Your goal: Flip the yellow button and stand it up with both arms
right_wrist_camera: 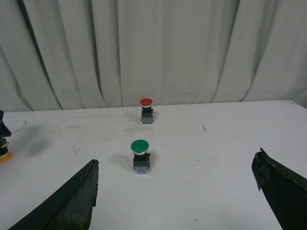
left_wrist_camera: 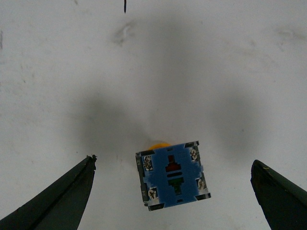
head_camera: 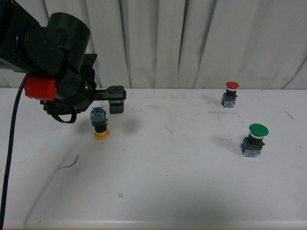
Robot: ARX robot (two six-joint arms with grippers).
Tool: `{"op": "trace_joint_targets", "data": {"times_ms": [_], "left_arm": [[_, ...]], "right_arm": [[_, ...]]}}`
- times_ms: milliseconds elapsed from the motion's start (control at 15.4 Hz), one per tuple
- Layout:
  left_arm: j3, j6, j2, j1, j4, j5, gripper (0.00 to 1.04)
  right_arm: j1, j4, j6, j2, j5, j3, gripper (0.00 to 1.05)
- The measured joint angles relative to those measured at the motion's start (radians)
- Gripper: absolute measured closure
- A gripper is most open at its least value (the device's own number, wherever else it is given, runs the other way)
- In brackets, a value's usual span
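Note:
The yellow button (head_camera: 100, 123) stands upside down at the left of the white table (head_camera: 158, 182), yellow cap on the surface and blue-grey base up. My left gripper (head_camera: 108, 103) hangs open just above it. In the left wrist view the square blue base (left_wrist_camera: 172, 176) faces the camera between the two spread fingers (left_wrist_camera: 62, 201), touching neither, with a sliver of yellow cap showing behind it. My right gripper (right_wrist_camera: 177, 160) is out of the front view. It is open with nothing between its fingers, and the yellow button (right_wrist_camera: 5, 155) shows as a sliver of cap at the edge of the right wrist view.
A red-capped button (head_camera: 231, 94) stands upright at the back right. A larger green-capped button (head_camera: 254, 140) stands upright nearer on the right. A thin black wire scrap (head_camera: 69, 164) lies front left. White curtains (head_camera: 192, 43) hang behind the table.

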Motion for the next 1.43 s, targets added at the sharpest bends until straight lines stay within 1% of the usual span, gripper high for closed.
{"op": "trace_joint_targets", "data": {"times_ms": [390,455,519,714,844,909,974,1169,1299,1429], "left_arm": [[0.009,-0.015,0.030,-0.006,-0.005,-0.009,0.07],[0.017,-0.015,0.030,-0.007,-0.004,-0.009,0.08],[0.019,-0.015,0.030,-0.008,-0.004,-0.009,0.20],[0.021,-0.017,0.030,-0.010,-0.014,-0.009,0.42],[0.022,-0.017,0.030,-0.011,-0.014,-0.009,0.61],[0.028,-0.017,0.030,-0.012,-0.017,-0.009,0.69],[0.031,-0.017,0.030,-0.012,-0.018,-0.009,0.71],[0.031,-0.017,0.030,-0.012,-0.018,-0.006,0.72],[0.014,-0.019,0.023,-0.011,0.012,0.010,0.72],[-0.048,-0.037,-0.037,-0.013,0.053,0.055,0.72]], "right_arm": [[0.000,0.000,0.000,0.000,0.000,0.000,0.06],[0.000,0.000,0.000,0.000,0.000,0.000,0.06],[0.000,0.000,0.000,0.000,0.000,0.000,0.06],[0.000,0.000,0.000,0.000,0.000,0.000,0.06],[0.000,0.000,0.000,0.000,0.000,0.000,0.06],[0.000,0.000,0.000,0.000,0.000,0.000,0.06],[0.000,0.000,0.000,0.000,0.000,0.000,0.06],[0.000,0.000,0.000,0.000,0.000,0.000,0.06],[0.000,0.000,0.000,0.000,0.000,0.000,0.06],[0.000,0.000,0.000,0.000,0.000,0.000,0.06]]}}
